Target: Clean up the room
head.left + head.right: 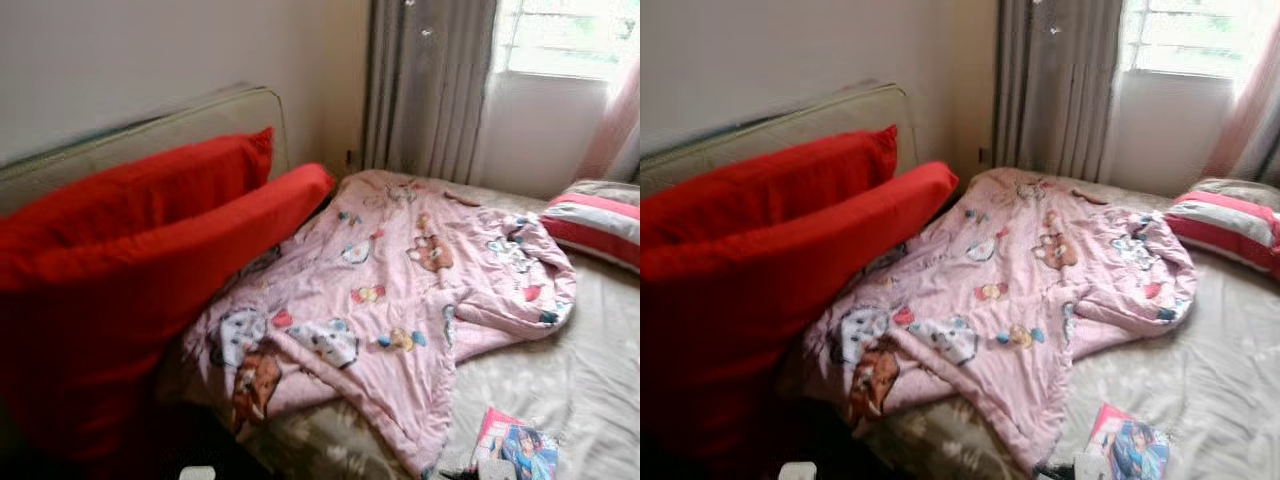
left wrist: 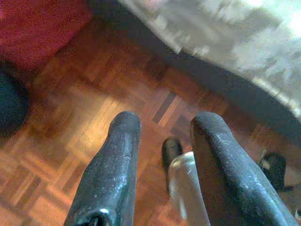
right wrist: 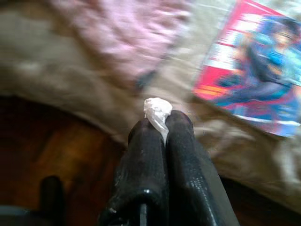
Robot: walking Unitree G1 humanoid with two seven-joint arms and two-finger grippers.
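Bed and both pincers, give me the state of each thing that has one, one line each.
Pink quilt: rumpled, spread unfolded across the bed.
Red cushions: leaning against the headboard.
Striped pillow: lying flat on the bed.
Magazine: closed, lying by the bed's edge.
Curtain: drawn to one side of the window.
Left pincer: open, above the parquet floor.
Right pincer: shut on a white paper scrap.
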